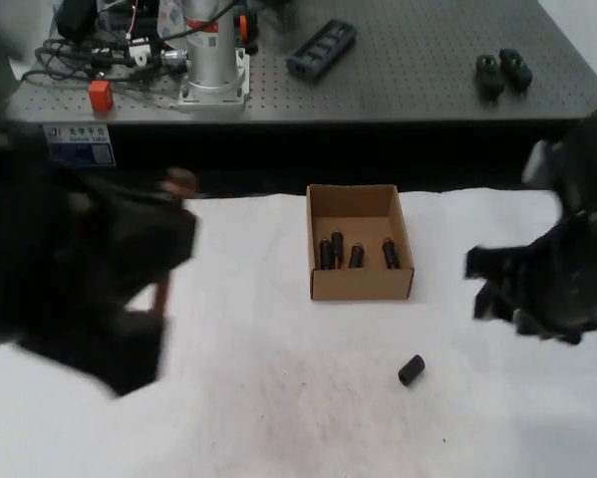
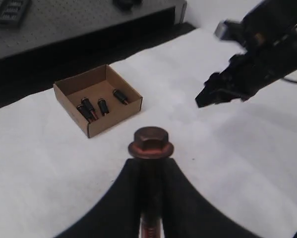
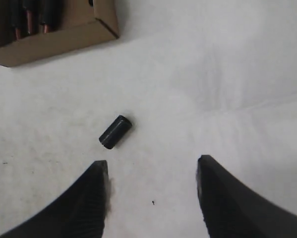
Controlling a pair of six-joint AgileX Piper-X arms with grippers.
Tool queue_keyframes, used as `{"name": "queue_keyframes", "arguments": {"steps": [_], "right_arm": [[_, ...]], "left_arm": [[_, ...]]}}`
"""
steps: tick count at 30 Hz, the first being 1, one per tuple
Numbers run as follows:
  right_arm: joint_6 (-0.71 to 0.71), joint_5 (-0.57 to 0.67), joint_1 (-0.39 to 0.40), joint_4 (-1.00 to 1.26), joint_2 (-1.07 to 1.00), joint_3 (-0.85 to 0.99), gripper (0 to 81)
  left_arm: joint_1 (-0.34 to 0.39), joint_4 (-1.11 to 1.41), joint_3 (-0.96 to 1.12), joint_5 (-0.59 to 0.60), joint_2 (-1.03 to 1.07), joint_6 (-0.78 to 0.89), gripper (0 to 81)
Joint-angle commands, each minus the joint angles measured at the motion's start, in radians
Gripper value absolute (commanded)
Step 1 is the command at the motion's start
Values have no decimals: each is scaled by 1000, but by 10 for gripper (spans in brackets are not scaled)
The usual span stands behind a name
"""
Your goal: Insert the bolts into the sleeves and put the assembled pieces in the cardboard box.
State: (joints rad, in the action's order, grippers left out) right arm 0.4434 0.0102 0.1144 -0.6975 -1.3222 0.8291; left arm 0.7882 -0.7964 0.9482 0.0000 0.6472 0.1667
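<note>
Left wrist view: left gripper [image 2: 152, 167] tight on bolt [image 2: 153, 144]; right gripper [image 3: 152, 164] agape near sleeve [image 3: 115, 132].

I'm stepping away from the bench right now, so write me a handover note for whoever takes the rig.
Left gripper: shut on a bolt, with the head beyond the fingertips.
Right gripper: open, over the black sleeve, which lies on the white cloth on the near side of the cardboard box.
Done: four assembled pieces lie in the box.
Left: put the bolt into the sleeve, then that piece into the box.
</note>
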Motion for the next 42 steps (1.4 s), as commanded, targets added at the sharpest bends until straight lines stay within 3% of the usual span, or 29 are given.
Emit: {"name": "queue_keyframes", "arguments": {"steps": [1, 12, 17, 29, 42], "right_arm": [[58, 2, 19, 47, -51, 9, 409], [220, 38, 37, 53, -356, 207, 409], [260, 58, 60, 1, -443, 296, 373], [283, 55, 86, -131, -507, 314, 373], [370, 60, 105, -126, -543, 314, 361]], "left_arm": [[-3, -4, -7, 0, -81, 75, 7], [-3, -20, -7, 0, -186, 87, 7], [-3, -22, -7, 0, -186, 87, 7], [-3, -24, -15, 0, -186, 87, 7], [-3, -24, -15, 0, -186, 84, 7]]}}
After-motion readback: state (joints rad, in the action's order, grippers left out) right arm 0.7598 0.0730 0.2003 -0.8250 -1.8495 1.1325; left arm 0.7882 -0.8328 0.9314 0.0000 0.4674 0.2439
